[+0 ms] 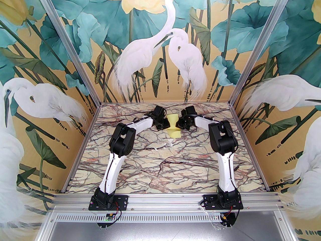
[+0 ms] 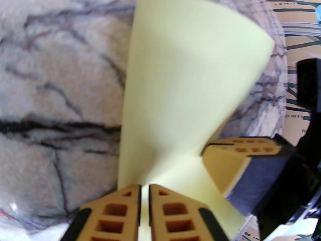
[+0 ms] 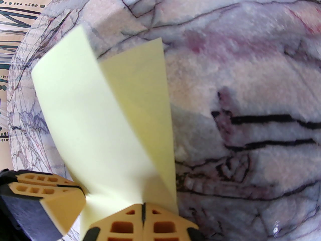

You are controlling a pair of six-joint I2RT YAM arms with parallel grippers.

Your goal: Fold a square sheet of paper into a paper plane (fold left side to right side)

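While bowed off the table mid-frame for folding left over right, sheet of paper clamped by right gripper, left gripper narrowly parted, hold unclear.

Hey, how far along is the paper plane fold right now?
Done: the square sheet of paper is lifted and bent over on itself. In hand: the left gripper and right gripper each pinch an edge, with the paper bowed between them. Left: lay it down, press the first crease flat, then make every later fold; there is no pointed dart shape yet.
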